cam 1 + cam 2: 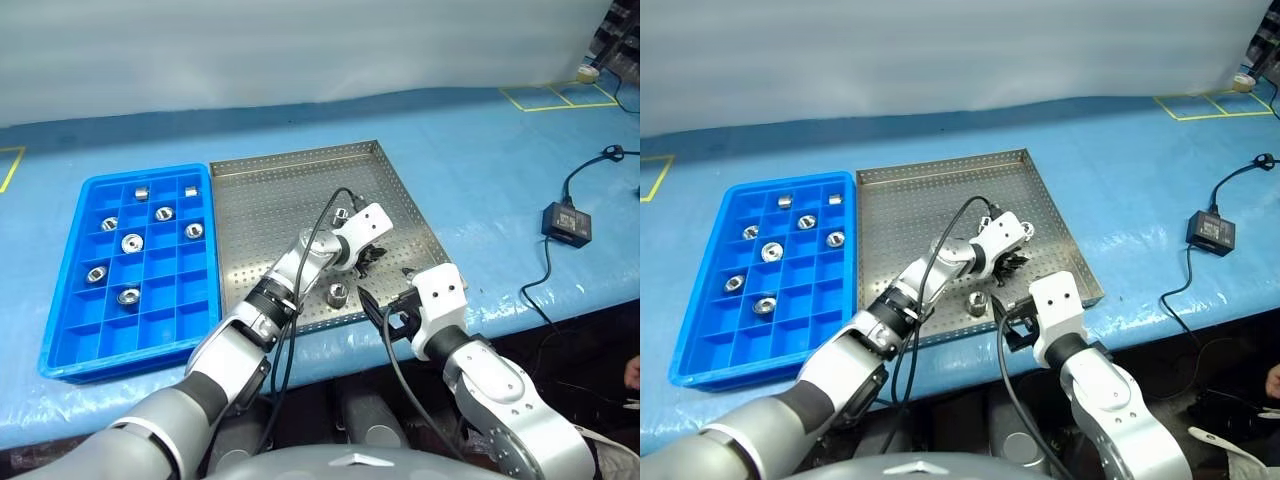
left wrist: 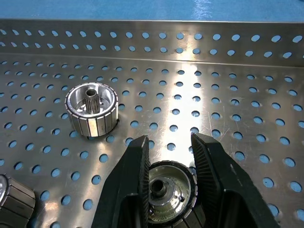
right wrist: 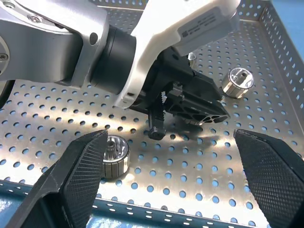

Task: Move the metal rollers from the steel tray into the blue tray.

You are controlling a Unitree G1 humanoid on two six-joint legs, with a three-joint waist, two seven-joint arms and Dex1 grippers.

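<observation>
left gripper (image 2: 167, 190) clamped on metal roller (image 2: 167, 198) in steel tray (image 1: 260, 215), right gripper (image 3: 175, 175) wide open near tray edge, blue tray (image 1: 70, 345) beside

you had the left gripper (image 1: 368, 258) down on the steel tray (image 1: 290, 190), just beyond a lone metal roller (image 1: 338, 293). the right gripper (image 1: 385, 312) hung at the tray's near rim. eight rollers sat in the blue tray (image 1: 60, 330), beside the steel one on the tabletop (image 1: 480, 150).
</observation>
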